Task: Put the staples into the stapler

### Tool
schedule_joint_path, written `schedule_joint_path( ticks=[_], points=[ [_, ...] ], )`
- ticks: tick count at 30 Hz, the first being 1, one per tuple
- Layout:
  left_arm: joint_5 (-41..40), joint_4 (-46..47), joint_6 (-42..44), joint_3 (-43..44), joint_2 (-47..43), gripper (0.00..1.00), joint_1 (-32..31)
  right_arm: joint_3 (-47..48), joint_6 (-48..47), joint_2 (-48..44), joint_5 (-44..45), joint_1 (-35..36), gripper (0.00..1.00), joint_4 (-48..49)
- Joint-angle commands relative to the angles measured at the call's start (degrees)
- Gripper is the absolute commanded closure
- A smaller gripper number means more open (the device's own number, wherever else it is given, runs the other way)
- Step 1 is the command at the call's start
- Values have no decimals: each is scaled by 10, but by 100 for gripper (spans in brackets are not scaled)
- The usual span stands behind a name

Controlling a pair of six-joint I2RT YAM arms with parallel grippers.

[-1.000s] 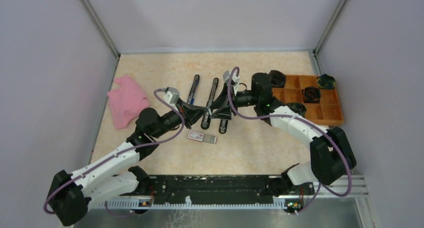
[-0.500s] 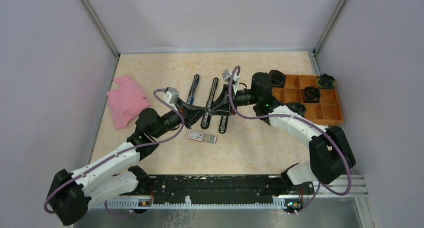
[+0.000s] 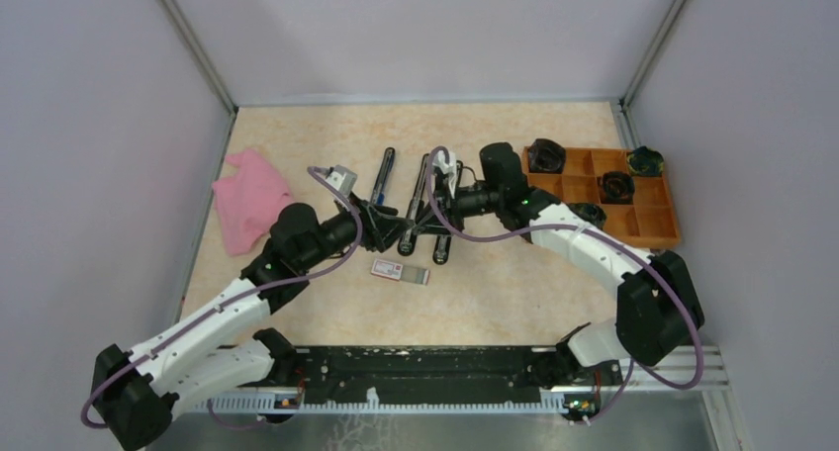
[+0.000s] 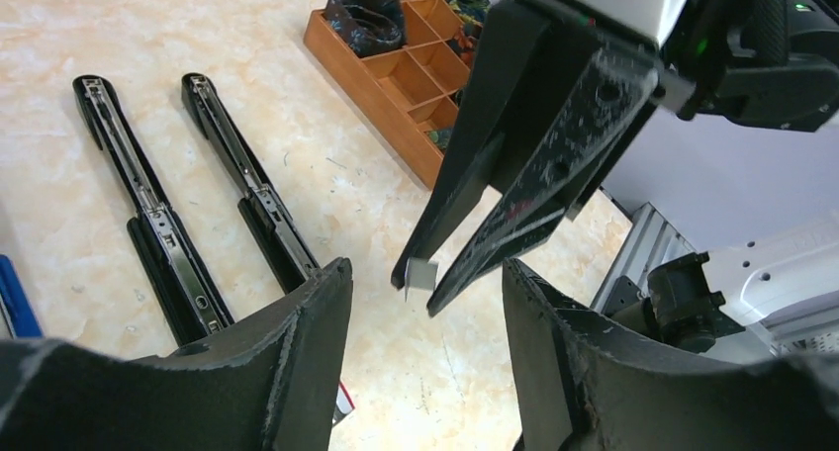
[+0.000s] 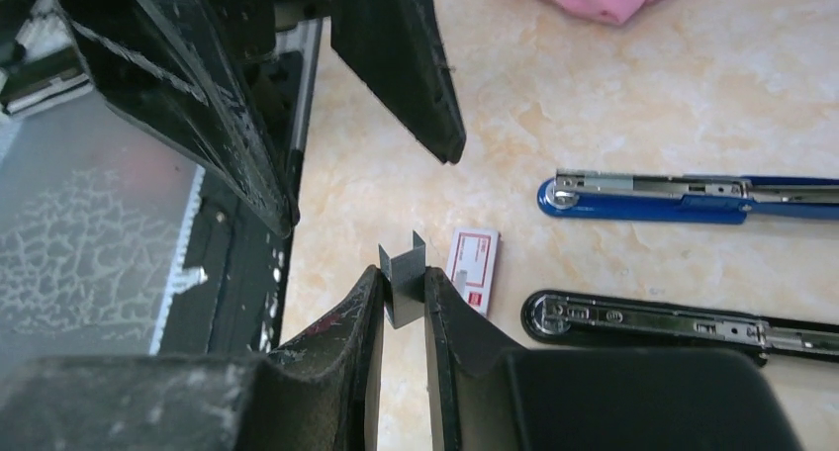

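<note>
A short grey staple strip (image 5: pixel 404 285) stands pinched between my right gripper's (image 5: pixel 404 273) fingers, which are shut on it above the table. My left gripper (image 4: pixel 425 265) faces it tip to tip and is open, its fingers (image 4: pixel 307 322) on either side of the strip (image 4: pixel 423 273) without touching it. In the top view the two grippers meet over the staplers near the strip (image 3: pixel 411 221). The white and red staples box (image 5: pixel 474 270) lies on the table just below (image 3: pixel 400 271). A blue stapler (image 5: pixel 683 199) and two black staplers (image 4: pixel 148 209) (image 4: pixel 247 179) lie opened flat.
An orange compartment tray (image 3: pixel 648 224) with dark rolled-up cloths stands at the right. A pink cloth (image 3: pixel 252 199) lies at the left. Grey walls close the table on three sides, and a black rail (image 3: pixel 425 367) runs along the near edge.
The left gripper has opened and let go of the staple strip. The right gripper has shut on it. Both grippers have barely moved sideways.
</note>
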Motion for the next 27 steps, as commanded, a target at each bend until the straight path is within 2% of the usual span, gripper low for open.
schedule_joint_path(
  ticks=[1, 5, 8, 17, 27],
  points=[
    [-15, -113, 3, 57, 9, 35, 1, 48, -103, -17, 52, 22, 84, -103],
    [-16, -165, 42, 83, 13, 32, 2, 68, -136, -6, 54, 24, 84, -155],
    [13, -195, 62, 104, 25, 31, 2, 84, -160, -1, 54, 25, 84, -188],
    [62, -237, 84, 146, 61, 43, 2, 99, -191, 4, 40, 26, 84, -225],
    [89, -251, 90, 180, 111, 50, 2, 101, -193, 9, 32, 27, 84, -229]
  ],
)
